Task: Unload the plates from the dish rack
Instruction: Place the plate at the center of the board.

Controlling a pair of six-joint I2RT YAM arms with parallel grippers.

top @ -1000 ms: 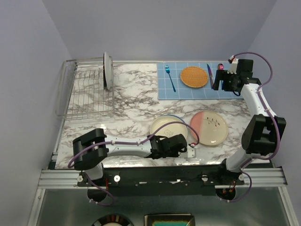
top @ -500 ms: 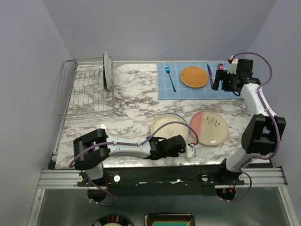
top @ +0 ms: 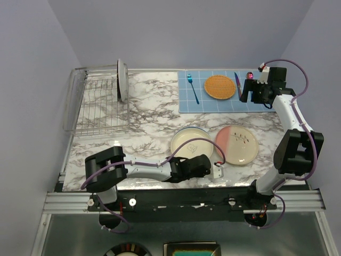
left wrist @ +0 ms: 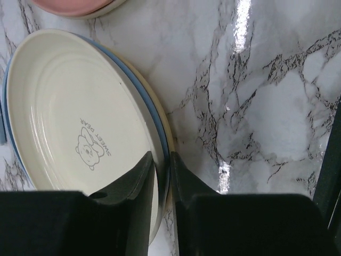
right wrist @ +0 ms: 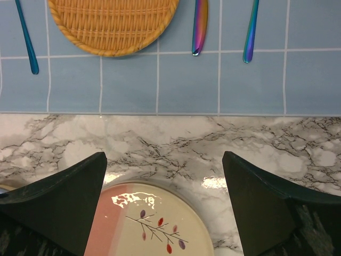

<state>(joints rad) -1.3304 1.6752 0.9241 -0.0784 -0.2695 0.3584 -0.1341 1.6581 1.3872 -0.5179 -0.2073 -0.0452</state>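
Over to the left gripper (left wrist: 161, 162): pinched nearly closed across the near rim of the cream plate (left wrist: 69, 106), one finger inside the lip, one outside. Gripping by the edge, most likely, to lay it flat without trapping a finger beneath. Flat now on top of other plates, bear print up, directly ahead of the fingertips, with a blue edge (left wrist: 139, 101) peeking out below. Looks like the set-down step, about ready for letting go.

Across to the right gripper (right wrist: 164, 156): spread wide, holding nothing, hanging high above the table. Below and between its fingers, the pink-and-cream plate (right wrist: 149, 224), flat, twig motif up, already unloaded. Beyond the fingertips, the blue mat (right wrist: 160, 80) with the woven disc (right wrist: 112, 24) and cutlery (right wrist: 199, 26). Parked up there, presumably, to keep clear of the other arm.

Far off to the left of the left gripper and well beyond it, the dish rack (top: 96, 106), with one plate (top: 121, 80) upright at its far right corner, propped on edge. Not finished: one more to fetch, by the look of it.
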